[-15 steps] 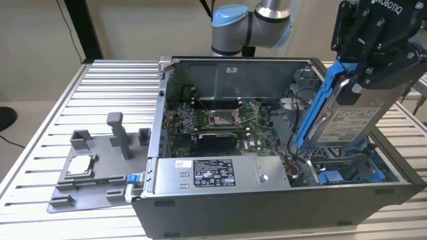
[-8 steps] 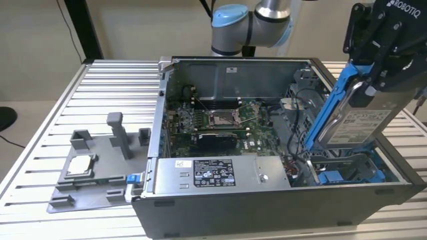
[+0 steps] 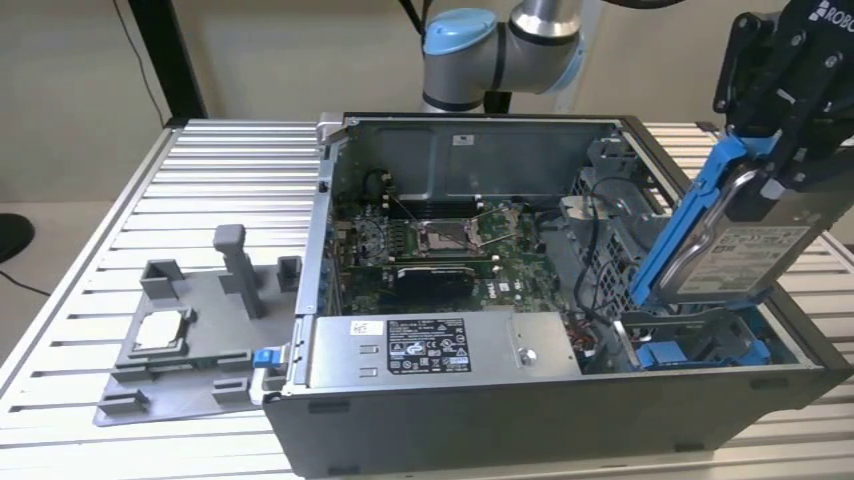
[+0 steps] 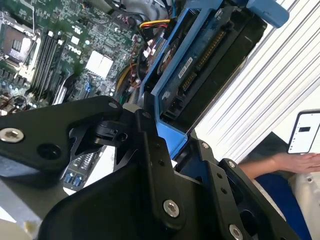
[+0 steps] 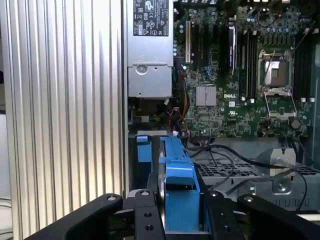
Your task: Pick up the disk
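The hand (image 3: 778,165) is clamped on the disk (image 3: 747,250), which hangs directly below it, long axis tilted steeply, lifted above its bay at the computer case's (image 3: 534,420) corner on the exterior view's right. The second wrist view shows the disk's connector edge (image 4: 212,50); beyond it, a person's hand (image 4: 295,162) beside the worktop (image 4: 265,90).

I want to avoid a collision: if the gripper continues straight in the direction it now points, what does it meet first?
The gripper points down into the open computer case, shut on the disk. The blue drive bay beneath looks first in line, though depth is uncertain.
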`<state>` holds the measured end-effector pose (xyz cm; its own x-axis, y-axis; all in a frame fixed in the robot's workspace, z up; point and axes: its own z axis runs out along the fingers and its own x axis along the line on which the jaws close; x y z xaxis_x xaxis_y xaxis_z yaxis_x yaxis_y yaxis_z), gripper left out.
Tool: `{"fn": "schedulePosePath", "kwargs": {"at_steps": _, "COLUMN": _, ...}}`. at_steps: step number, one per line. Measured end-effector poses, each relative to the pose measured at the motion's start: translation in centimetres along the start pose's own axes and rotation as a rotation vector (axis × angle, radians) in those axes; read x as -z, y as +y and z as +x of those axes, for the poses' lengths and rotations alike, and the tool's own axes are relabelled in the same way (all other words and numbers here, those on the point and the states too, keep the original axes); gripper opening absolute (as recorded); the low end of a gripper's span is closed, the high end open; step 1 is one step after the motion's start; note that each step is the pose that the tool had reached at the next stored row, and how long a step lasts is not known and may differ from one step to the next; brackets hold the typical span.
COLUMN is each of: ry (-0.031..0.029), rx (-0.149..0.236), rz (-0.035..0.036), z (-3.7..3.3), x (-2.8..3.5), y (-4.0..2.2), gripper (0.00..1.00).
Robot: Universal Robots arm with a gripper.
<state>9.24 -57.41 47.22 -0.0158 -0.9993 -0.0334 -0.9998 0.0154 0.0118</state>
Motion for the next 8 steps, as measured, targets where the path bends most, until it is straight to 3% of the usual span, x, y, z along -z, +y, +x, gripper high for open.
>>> {"fn": "schedulePosePath", "kwargs": {"at_steps": 8, "ry": -0.0003, "rx": -0.005, "rz": 0.0001, "z": 0.74, "x": -0.11, "y": -0.64, "gripper": 0.00}}
